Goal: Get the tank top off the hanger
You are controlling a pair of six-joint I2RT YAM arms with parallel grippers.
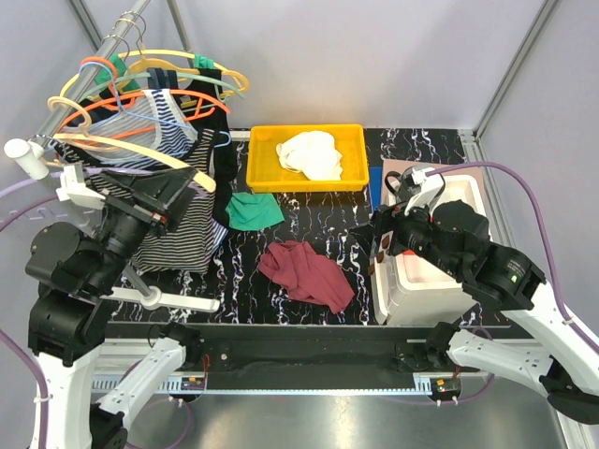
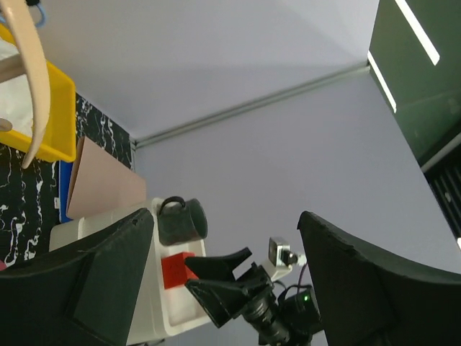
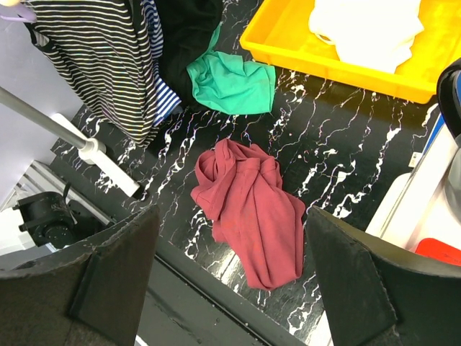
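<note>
A black-and-white striped tank top (image 1: 173,229) hangs from a hanger on the rack (image 1: 112,42) at the left, among several coloured hangers (image 1: 140,94) and other garments. My left gripper (image 1: 192,182) is open and empty. It sits right in front of the tank top's upper part and faces right. In the left wrist view the left gripper (image 2: 223,238) frames the right arm and the wall, with a cream hanger (image 2: 32,79) at the top left. My right gripper (image 1: 372,236) is open and empty above the table. In the right wrist view it (image 3: 232,216) hovers over a red garment (image 3: 252,209), and the tank top (image 3: 101,58) shows at the top left.
A green garment (image 1: 253,210) lies next to the hanging clothes. A yellow tray (image 1: 262,168) with white cloth (image 1: 312,154) stands at the back. A white box (image 1: 421,281) holding a red block (image 2: 176,270) and a dark mug (image 2: 181,221) is under the right arm. The rack's white foot bar (image 1: 168,299) lies near the front.
</note>
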